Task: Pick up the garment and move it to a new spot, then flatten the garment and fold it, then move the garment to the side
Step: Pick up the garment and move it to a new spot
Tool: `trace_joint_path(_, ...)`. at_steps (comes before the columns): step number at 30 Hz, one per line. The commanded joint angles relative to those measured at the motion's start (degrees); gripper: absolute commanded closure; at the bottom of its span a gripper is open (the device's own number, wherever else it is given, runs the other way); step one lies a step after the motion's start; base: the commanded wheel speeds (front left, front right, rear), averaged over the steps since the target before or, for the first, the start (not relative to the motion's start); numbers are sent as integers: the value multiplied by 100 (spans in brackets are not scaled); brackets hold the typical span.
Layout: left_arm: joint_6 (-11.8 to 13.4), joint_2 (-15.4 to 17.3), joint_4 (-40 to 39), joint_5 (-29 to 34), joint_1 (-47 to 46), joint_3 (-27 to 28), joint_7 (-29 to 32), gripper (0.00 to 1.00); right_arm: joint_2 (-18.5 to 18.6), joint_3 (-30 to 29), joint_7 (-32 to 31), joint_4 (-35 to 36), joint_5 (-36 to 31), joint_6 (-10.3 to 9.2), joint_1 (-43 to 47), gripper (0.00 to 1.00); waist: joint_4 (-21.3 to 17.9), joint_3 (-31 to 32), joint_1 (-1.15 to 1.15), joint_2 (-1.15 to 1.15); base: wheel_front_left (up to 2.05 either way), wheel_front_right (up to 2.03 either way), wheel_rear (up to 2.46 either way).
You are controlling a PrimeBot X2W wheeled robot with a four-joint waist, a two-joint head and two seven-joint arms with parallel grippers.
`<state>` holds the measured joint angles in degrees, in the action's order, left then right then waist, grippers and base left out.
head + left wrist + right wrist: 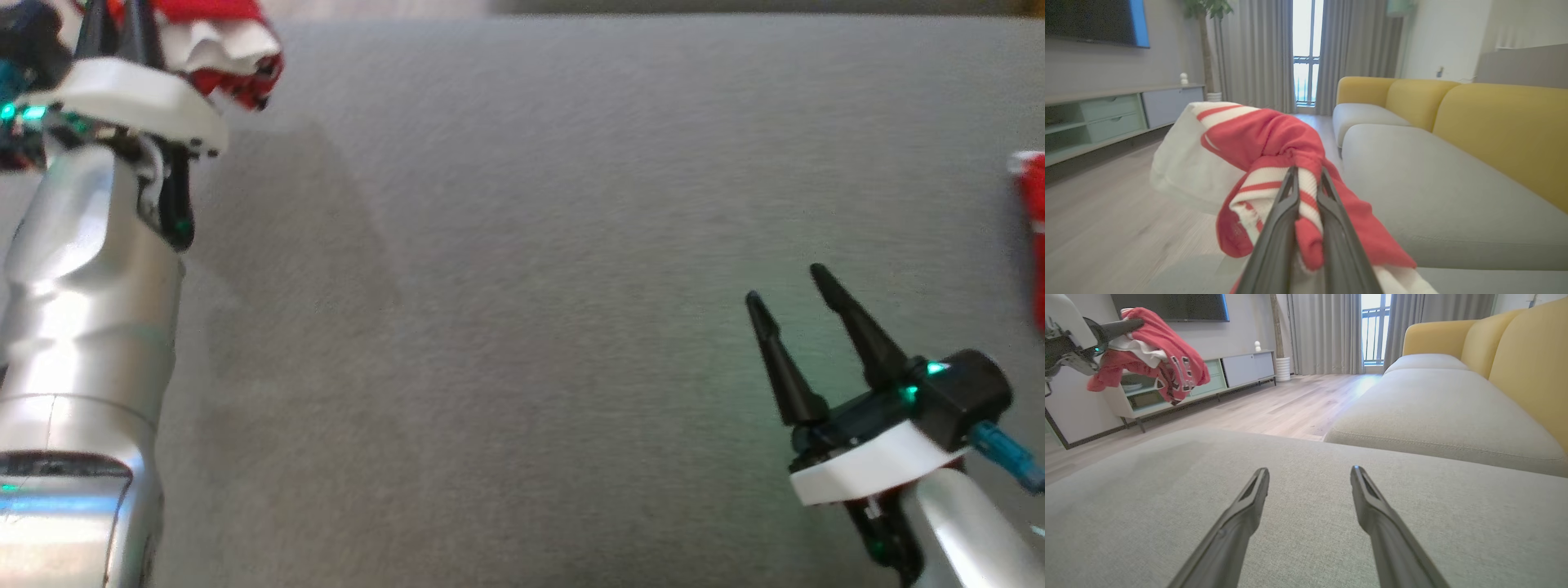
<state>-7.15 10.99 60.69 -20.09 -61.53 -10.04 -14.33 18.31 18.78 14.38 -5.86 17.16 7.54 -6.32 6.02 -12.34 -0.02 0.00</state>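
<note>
Two claws show over a grey sofa cushion (522, 269). At ten o'clock in the head view, the left claw (1307, 173) is pinched narrow on the red-and-white garment (1257, 134), which hangs bunched in the air, lifted clear of the cushion. At four o'clock the right claw (784, 284) hovers with its fingers spread wide, holding nothing. At three o'clock, a red cloth strip (1030, 237) lies at the edge.
</note>
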Motion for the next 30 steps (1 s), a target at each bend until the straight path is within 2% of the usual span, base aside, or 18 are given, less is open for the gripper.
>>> trace_joint_path(1,-30,238,-331,26,-422,-77,9,100,-30,99,61,146,21,-5,25,0,-525,478,2,0,0,0,0)
trace_joint_path(10,-33,96,-1523,-477,-370,-1213,642,100,-465,46,62,163,-66,-5,211,0,-1298,732,2,0,0,0,0)
trace_joint_path(18,-33,-113,-2384,-946,435,-2041,1072,100,-659,-6,62,258,-92,-5,176,0,-1860,459,2,0,0,0,0)
trace_joint_path(23,-33,-325,-2414,-939,1034,-2396,1026,100,-707,-23,62,293,-78,-5,108,0,-2012,175,2,0,0,0,0)
trace_joint_path(30,-33,-712,-1867,-929,2041,-3042,438,100,-731,-61,62,305,-47,-5,24,0,-2030,-130,2,0,0,0,0)
